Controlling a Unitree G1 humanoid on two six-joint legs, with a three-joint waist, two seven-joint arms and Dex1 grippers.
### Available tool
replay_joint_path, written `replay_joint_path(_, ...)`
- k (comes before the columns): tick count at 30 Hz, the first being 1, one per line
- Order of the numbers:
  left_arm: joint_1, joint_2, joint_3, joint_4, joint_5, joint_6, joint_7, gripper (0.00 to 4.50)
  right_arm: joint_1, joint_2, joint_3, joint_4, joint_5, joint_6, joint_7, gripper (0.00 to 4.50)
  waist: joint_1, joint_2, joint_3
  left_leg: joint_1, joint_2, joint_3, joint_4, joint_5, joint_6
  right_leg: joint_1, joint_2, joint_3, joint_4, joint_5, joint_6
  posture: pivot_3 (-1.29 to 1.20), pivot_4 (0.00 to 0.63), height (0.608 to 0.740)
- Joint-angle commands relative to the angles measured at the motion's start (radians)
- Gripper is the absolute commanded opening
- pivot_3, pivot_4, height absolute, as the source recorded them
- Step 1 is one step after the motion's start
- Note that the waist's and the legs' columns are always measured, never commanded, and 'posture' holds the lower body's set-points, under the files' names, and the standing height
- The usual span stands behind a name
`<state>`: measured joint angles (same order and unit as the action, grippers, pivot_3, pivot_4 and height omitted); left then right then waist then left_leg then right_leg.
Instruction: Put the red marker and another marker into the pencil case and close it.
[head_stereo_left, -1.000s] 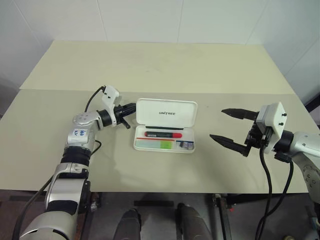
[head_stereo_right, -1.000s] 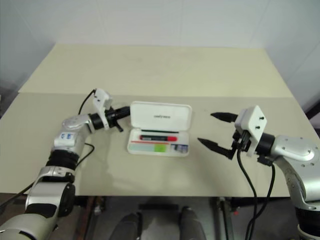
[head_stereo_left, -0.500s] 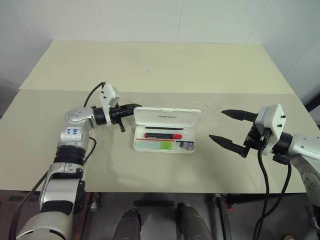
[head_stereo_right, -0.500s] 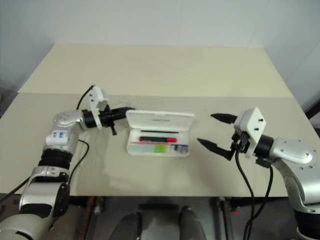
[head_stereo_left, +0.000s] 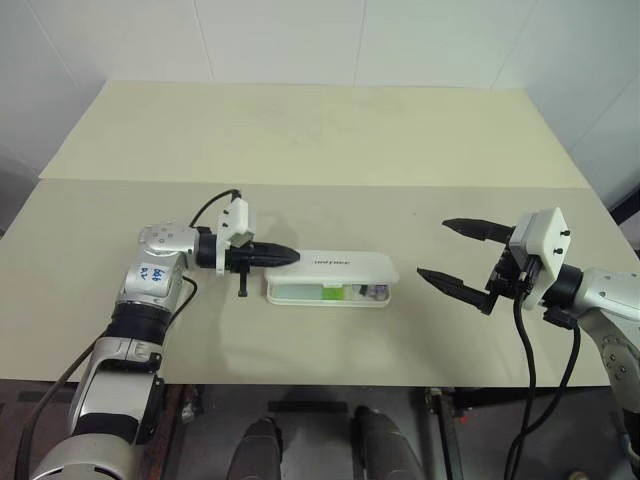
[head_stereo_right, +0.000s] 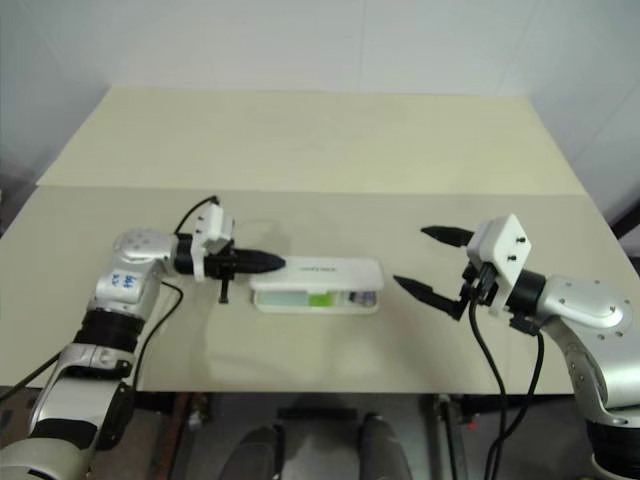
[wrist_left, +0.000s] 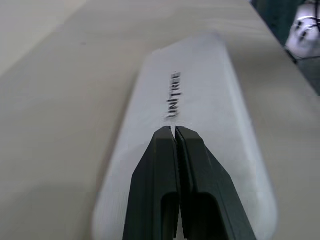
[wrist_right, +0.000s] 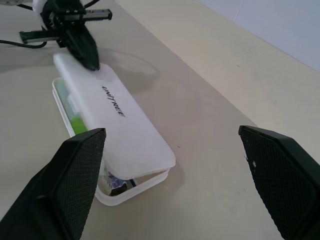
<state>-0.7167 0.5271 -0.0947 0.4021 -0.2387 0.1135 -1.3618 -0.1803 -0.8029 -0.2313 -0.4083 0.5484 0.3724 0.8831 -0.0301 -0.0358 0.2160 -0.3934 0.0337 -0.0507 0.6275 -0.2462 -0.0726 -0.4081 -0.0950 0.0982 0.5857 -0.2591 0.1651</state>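
Lowered nearly flat now, the pencil case (head_stereo_left: 335, 277) lid, lettered "UNITREE", is pressed by the left gripper (head_stereo_left: 290, 256), fingers together; the right gripper (head_stereo_left: 452, 251) is held spread.

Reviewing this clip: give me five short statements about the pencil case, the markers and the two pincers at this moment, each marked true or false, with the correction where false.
1. The pencil case has its lid lowered almost flat, with a gap left along the front. True.
2. The left pincer is wide open. False: its fingers are shut together, the tip resting on the lid's left end.
3. The right pincer grips the case. False: it is open and holds nothing, off to the case's right.
4. The green-capped marker shows through the gap, inside the case. True.
5. The red marker lies on the table beside the case. False: no marker lies on the table.
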Motion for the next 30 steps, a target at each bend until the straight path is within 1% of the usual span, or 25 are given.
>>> replay_joint_path(1, 0.028, 0.007, -0.034, -0.058, -0.004, 0.028, -0.024, 0.05, 0.000, 0.010, -0.006, -0.040, 0.001, -0.007, -0.017, 4.50, 0.000, 0.000, 0.000, 0.000, 0.000, 0.000, 0.000, 0.000, 0.000, 0.000, 0.000, 0.000, 0.000, 0.000, -0.001, 0.00, 0.150, 0.740)
replay_joint_path(5, 0.040, 0.000, -0.058, -0.068, 0.002, 0.052, -0.018, 0.05, 0.007, 0.019, -0.008, -0.051, 0.000, -0.004, -0.031, 4.50, 0.001, 0.000, 0.000, 0.000, 0.000, 0.000, 0.001, 0.000, 0.000, 0.000, 0.000, 0.000, 0.001, -0.002, -0.003, 0.00, 0.150, 0.740)
replay_joint_path(8, 0.023, -0.007, -0.072, -0.028, 0.030, 0.041, 0.005, 0.05, 0.013, 0.023, -0.012, -0.058, -0.002, -0.005, -0.041, 4.50, 0.001, 0.000, 0.000, 0.000, 0.000, 0.000, 0.001, 0.000, 0.000, 0.000, 0.000, 0.000, 0.001, -0.005, -0.009, 0.00, 0.150, 0.740)
replay_joint_path(15, -0.024, -0.028, -0.103, 0.079, 0.085, 0.018, 0.060, 0.05, 0.017, 0.035, -0.010, -0.078, -0.003, -0.007, -0.069, 4.50, 0.002, 0.000, 0.000, 0.001, 0.000, 0.000, 0.002, 0.000, 0.000, 0.000, 0.000, 0.000, 0.002, -0.005, -0.009, 0.00, 0.150, 0.740)
replay_joint_path(19, -0.037, -0.041, -0.121, 0.102, 0.098, 0.025, 0.063, 0.05, 0.022, 0.041, -0.007, -0.090, -0.003, -0.006, -0.080, 4.50, 0.002, 0.000, 0.000, 0.002, 0.000, 0.000, 0.002, 0.000, 0.000, 0.001, 0.000, 0.000, 0.002, -0.005, -0.009, 0.00, 0.150, 0.740)
replay_joint_path(21, -0.040, -0.048, -0.133, 0.107, 0.106, 0.025, 0.065, 0.05, 0.025, 0.044, -0.004, -0.094, -0.004, -0.007, -0.086, 4.50, 0.002, 0.000, 0.000, 0.002, 0.000, 0.000, 0.002, 0.000, 0.000, 0.002, 0.000, 0.000, 0.002, -0.005, -0.010, 0.00, 0.150, 0.740)
replay_joint_path(27, -0.041, -0.037, -0.175, 0.071, 0.126, 0.097, 0.046, 0.05, 0.029, 0.050, -0.002, -0.098, -0.003, -0.011, -0.094, 4.50, 0.002, 0.001, -0.001, 0.004, 0.000, 0.000, 0.002, 0.000, 0.000, 0.004, 0.000, 0.000, 0.001, -0.005, -0.010, 0.00, 0.150, 0.740)
replay_joint_path(30, -0.035, -0.034, -0.177, 0.055, 0.133, 0.115, 0.057, 0.05, 0.030, 0.055, 0.002, -0.094, -0.006, -0.017, -0.095, 4.50, 0.002, 0.001, -0.001, 0.004, 0.000, 0.000, 0.002, 0.000, 0.000, 0.005, 0.000, 0.000, 0.001, -0.006, -0.010, 0.00, 0.150, 0.740)
